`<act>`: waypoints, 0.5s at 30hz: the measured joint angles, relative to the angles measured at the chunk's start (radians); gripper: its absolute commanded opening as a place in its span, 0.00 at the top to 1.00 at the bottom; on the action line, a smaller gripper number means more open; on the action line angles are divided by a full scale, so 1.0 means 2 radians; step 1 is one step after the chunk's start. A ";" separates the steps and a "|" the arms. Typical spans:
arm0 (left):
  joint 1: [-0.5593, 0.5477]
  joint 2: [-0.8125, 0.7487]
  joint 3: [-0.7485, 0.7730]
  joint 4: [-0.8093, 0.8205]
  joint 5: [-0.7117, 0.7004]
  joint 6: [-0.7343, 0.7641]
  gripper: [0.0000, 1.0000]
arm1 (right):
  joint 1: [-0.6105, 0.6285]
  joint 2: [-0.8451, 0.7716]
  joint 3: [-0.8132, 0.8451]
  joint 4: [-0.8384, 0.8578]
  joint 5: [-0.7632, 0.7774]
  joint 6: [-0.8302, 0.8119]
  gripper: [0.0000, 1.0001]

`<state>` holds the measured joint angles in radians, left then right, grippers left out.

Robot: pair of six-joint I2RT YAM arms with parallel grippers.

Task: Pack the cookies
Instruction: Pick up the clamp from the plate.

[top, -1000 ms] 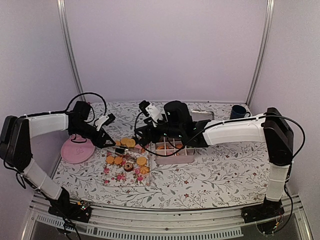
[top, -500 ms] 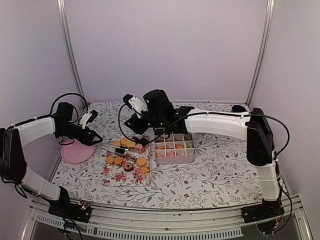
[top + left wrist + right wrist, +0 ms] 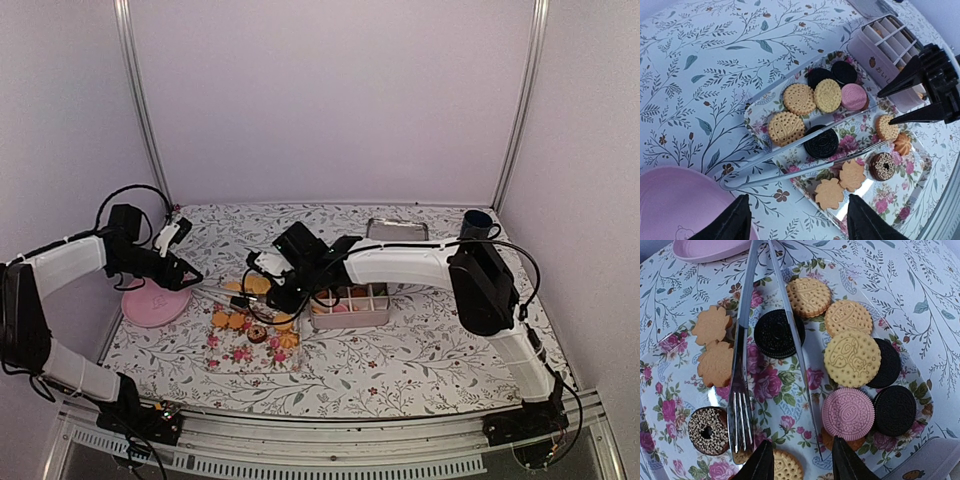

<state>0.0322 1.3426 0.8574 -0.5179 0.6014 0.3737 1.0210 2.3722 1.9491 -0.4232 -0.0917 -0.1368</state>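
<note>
The cookies (image 3: 248,322) lie on a floral tray (image 3: 232,357): tan, black, pink and flower-shaped ones. Metal tongs (image 3: 790,152) lie across the tray, held by neither gripper. My left gripper (image 3: 797,210) is open and empty, above the tongs' looped end beside the tray's left edge. My right gripper (image 3: 802,445) is open and empty, low over the tray between the tongs' fork tip (image 3: 740,425) and a pink cookie (image 3: 847,413). A pink compartment box (image 3: 352,305) holding a few cookies stands right of the tray.
A pink plate (image 3: 155,303) lies left of the tray, under my left arm. A metal tin (image 3: 397,230) and a dark blue cup (image 3: 476,222) stand at the back right. A chocolate ring cookie (image 3: 706,430) lies near the fork tip.
My right gripper has moved down from above the tray's back edge to just over the tray. My left gripper has drawn back left, away from the tray.
</note>
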 measured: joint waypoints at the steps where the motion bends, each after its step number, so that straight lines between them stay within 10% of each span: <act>1: 0.000 -0.001 -0.001 -0.002 0.001 0.000 0.34 | 0.000 0.006 0.007 0.000 0.001 -0.002 0.62; 15: 0.000 -0.004 -0.001 -0.013 0.017 0.000 0.35 | 0.000 0.042 0.024 0.001 0.029 -0.018 1.00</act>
<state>0.0330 1.3338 0.8555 -0.5446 0.6350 0.3744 1.0210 2.4561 1.9980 -0.4213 -0.0338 -0.1734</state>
